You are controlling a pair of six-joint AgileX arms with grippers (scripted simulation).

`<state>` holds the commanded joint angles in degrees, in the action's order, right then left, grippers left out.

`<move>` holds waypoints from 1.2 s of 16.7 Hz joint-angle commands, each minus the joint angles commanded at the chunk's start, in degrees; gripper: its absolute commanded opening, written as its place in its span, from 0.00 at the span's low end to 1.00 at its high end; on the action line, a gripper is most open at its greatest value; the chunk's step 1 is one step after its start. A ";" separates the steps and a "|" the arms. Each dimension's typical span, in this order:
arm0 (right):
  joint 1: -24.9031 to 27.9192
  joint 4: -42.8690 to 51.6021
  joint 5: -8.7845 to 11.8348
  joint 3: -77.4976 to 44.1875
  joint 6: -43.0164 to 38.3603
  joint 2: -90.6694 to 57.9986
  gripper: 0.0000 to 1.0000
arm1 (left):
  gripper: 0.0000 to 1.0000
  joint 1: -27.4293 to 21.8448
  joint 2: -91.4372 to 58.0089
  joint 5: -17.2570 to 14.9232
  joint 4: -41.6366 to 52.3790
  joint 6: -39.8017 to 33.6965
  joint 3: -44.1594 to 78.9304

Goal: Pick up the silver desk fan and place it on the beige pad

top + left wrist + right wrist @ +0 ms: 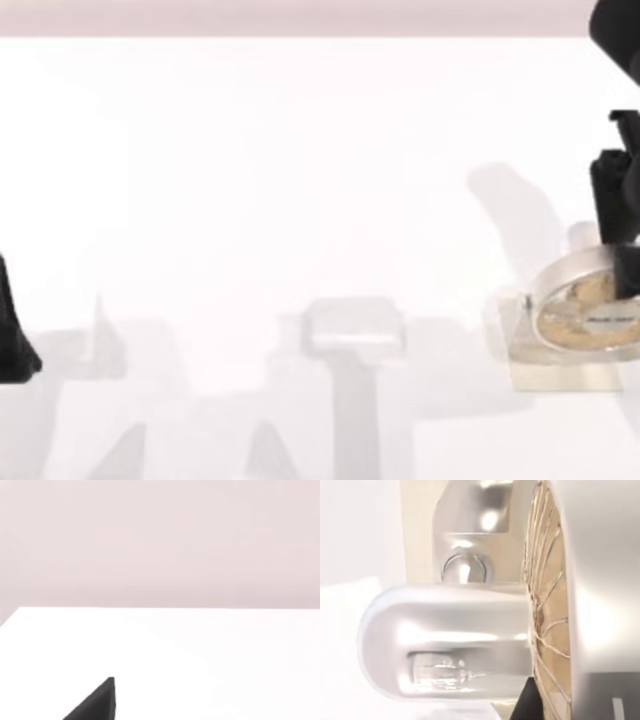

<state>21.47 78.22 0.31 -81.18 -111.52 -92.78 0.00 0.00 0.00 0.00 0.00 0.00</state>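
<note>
The silver desk fan is at the table's right edge, tilted with its pale gold grille facing up, over the beige pad. My right gripper reaches down onto the fan's upper right rim and is shut on it. Filling the right wrist view are the fan's chrome motor housing, its gold grille and its silver ring. One dark finger presses against the grille; the other finger is hidden. A strip of the beige pad shows behind the fan. My left gripper is parked at the left edge, open, with one fingertip in its wrist view.
Faint grey shadow patches lie across the front middle of the white table. The table's far edge meets a pale wall. The left wrist view shows only bare tabletop, wall and a dark gripper fingertip.
</note>
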 joint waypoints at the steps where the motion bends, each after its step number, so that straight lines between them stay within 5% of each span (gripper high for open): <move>1: -0.05 -0.07 0.00 0.25 -0.35 0.16 0.00 | 1.00 0.00 0.00 0.00 0.00 0.00 0.00; 16: -0.20 -7.90 0.00 7.08 -0.22 -0.83 0.00 | 1.00 0.00 0.00 0.00 0.00 0.00 0.00; 20: -0.20 -7.90 0.00 7.08 -0.22 -0.83 0.30 | 1.00 0.00 0.00 0.00 0.00 0.00 0.00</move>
<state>21.27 70.32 0.30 -74.10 -111.75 -93.61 0.00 0.00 0.00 0.00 0.00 0.00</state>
